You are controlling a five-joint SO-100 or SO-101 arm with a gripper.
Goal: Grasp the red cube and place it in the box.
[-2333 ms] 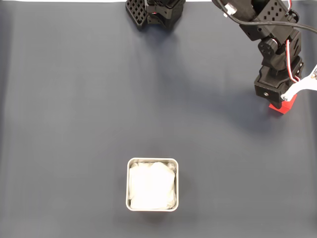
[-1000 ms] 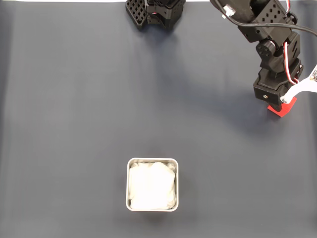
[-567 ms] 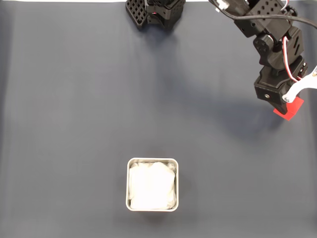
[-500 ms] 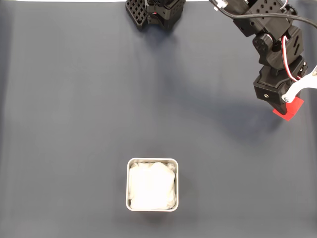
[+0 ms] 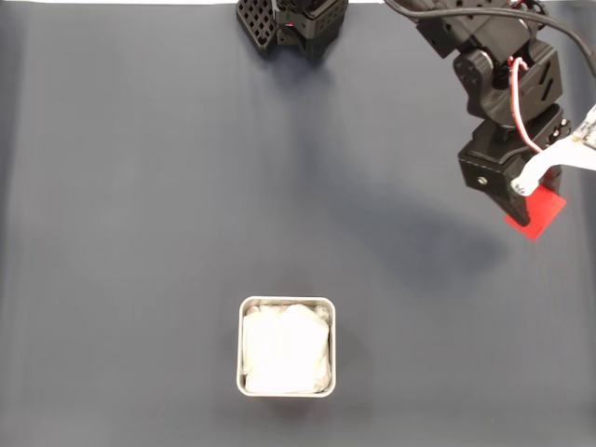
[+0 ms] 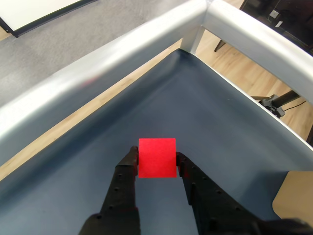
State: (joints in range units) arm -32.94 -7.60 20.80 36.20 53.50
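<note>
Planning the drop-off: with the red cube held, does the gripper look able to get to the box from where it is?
Probably yes: the gripper holds the red cube, and only bare mat lies between it and the open box.

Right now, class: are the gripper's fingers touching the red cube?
Touching. In the wrist view, both fingers press against opposite sides of the red cube.

Cube (image 6: 157, 157): small, bright red, plain faces, sharp edges; pinched on two opposite sides, clear of the dark mat, at the right edge of the fixed view (image 5: 537, 213). Box (image 5: 286, 346): square silver-grey tin, rounded corners, white crumpled lining, upright on the mat at lower centre, well apart from the cube.
</note>
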